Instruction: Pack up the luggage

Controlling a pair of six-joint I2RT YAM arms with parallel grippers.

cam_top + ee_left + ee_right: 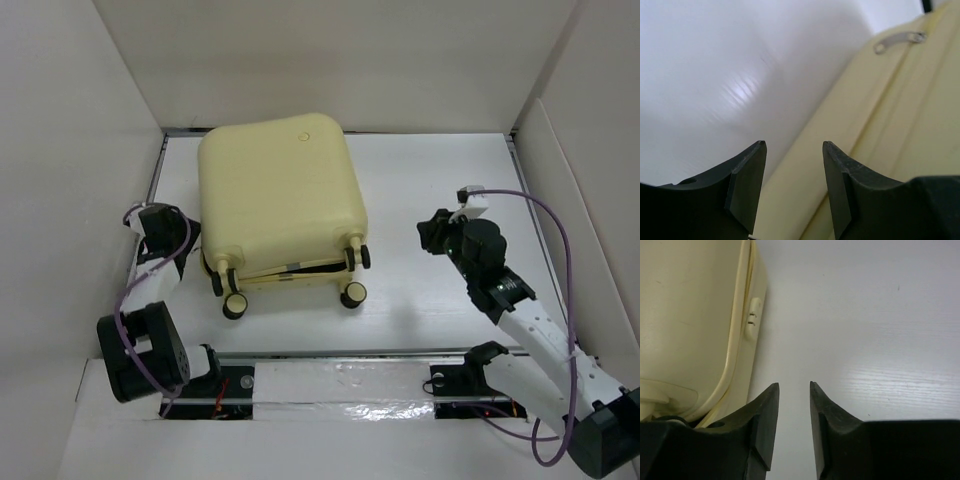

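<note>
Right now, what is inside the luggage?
The luggage lies flat and almost shut. Through the narrow gap at its wheel end, only a dark strip shows. Whether anything is packed inside cannot be seen, because the closed top half covers the rest.

White link shells between black joint housings on the left arm [150, 285] and the right arm [535, 335], each on a black base and each trailed by a thin purple cable [562, 215] in loose loops. Small white connector block [472, 195] atop the right wrist, at the cable's end. Wrist-camera views of the left gripper [792, 150] and the right gripper [793, 387]: matte black fingers [746, 187] with thick bodies, flat inner faces, tips tapering to blunt points, faint pale scuffs along the edges.
</note>
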